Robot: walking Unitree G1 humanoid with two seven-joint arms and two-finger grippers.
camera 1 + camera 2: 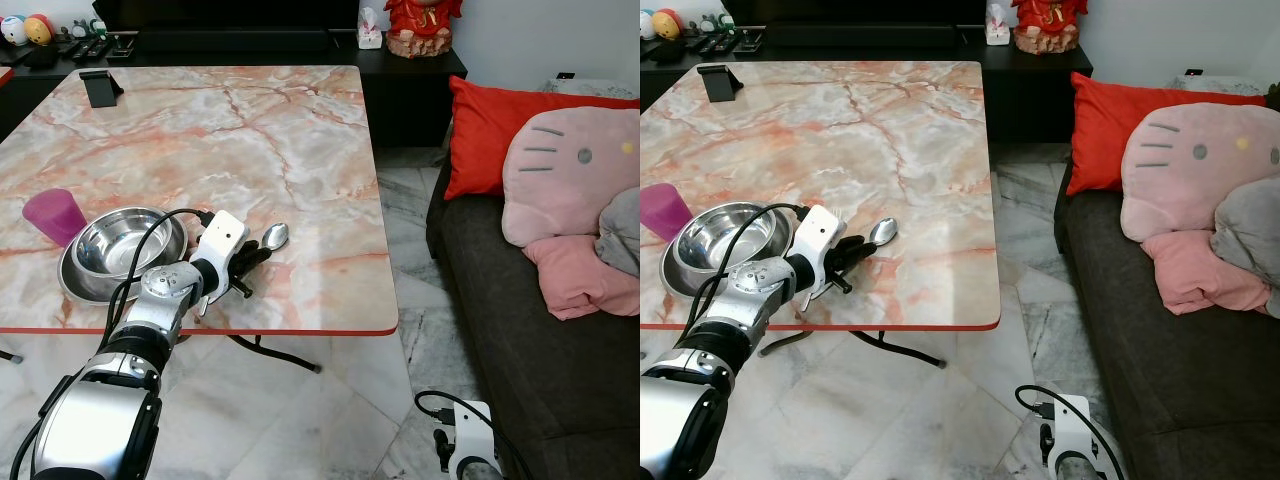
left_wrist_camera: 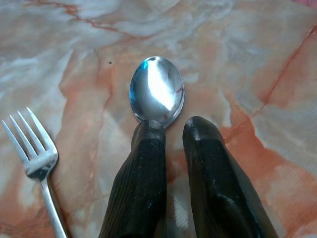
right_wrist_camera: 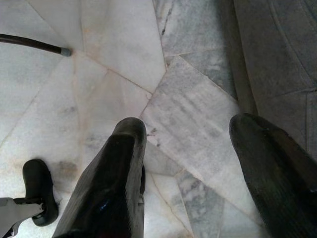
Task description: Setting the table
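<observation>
Spoon (image 2: 157, 89) lies at left gripper's (image 2: 176, 131) fingertips.

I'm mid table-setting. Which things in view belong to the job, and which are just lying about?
Job: spoon at the left gripper; fork beside it; stacked steel bowls; purple cup.

Lying about: phone stand, red cushion, pink plush pillow, right gripper idle over the floor.

Left end effector (image 2: 173, 130) fingers over spoon (image 2: 156, 89) handle, fork (image 2: 33, 153) beside, marble table (image 2: 257, 59).
</observation>
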